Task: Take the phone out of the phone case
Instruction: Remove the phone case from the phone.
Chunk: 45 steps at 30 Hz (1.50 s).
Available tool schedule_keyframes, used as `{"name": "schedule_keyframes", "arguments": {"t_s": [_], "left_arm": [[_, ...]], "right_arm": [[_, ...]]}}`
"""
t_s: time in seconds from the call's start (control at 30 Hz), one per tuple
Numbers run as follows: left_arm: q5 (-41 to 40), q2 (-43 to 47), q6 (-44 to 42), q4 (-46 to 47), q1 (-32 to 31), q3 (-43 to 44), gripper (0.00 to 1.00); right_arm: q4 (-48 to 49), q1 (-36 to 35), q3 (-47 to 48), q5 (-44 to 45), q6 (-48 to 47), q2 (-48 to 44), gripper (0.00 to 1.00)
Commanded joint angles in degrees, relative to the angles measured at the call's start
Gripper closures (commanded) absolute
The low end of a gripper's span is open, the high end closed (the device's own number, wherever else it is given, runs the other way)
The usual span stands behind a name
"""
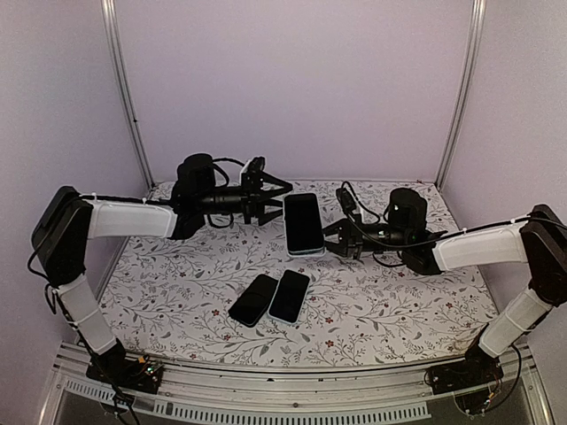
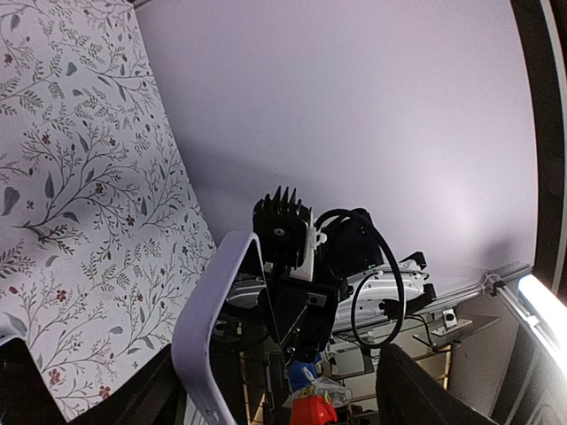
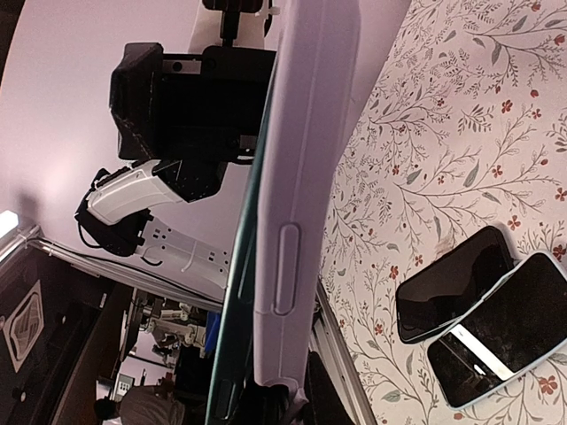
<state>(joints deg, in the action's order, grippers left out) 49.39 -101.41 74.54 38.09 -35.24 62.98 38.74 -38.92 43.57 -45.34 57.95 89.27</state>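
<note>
A phone in a lavender case (image 1: 304,223) is held in the air above the middle of the table, screen up. My right gripper (image 1: 340,238) is shut on its lower right edge. In the right wrist view the case's side (image 3: 306,177) with its button fills the centre, and the phone's dark edge (image 3: 246,266) runs along its left. My left gripper (image 1: 278,204) is open at the phone's upper left corner. In the left wrist view the case's corner (image 2: 208,328) lies between the spread fingers, close to the left finger (image 2: 142,394).
Two more phones lie side by side on the floral tablecloth (image 1: 399,292) near the front: a black one (image 1: 253,299) and one with a pale rim (image 1: 290,296). Both show in the right wrist view, the black one (image 3: 456,283) and the pale-rimmed one (image 3: 500,341). Enclosure walls stand behind.
</note>
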Motion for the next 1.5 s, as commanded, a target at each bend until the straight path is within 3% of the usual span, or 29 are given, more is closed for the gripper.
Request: {"name": "schedule_keyframes", "arguments": {"t_s": [0.0,0.47,0.87,1.47], "left_arm": [[-2.11,4.94,-6.29,-8.68,2.06,-2.28,0.25],[-3.08,15.68,-9.25,-15.91,3.61,-9.74,0.23],[-2.42,15.60,2.41,-1.20,-0.43,-12.71,0.22],[-5.22,7.92,8.43,12.01,-5.62,-9.98,0.22]], "right_arm": [[7.61,0.57,3.28,0.69,-0.62,1.50,1.00],[13.05,2.09,7.97,6.86,-2.29,6.55,1.00],[19.08,1.94,11.59,11.78,-0.84,9.79,1.00],[20.55,-0.88,12.76,17.12,-3.14,11.05,1.00]]}}
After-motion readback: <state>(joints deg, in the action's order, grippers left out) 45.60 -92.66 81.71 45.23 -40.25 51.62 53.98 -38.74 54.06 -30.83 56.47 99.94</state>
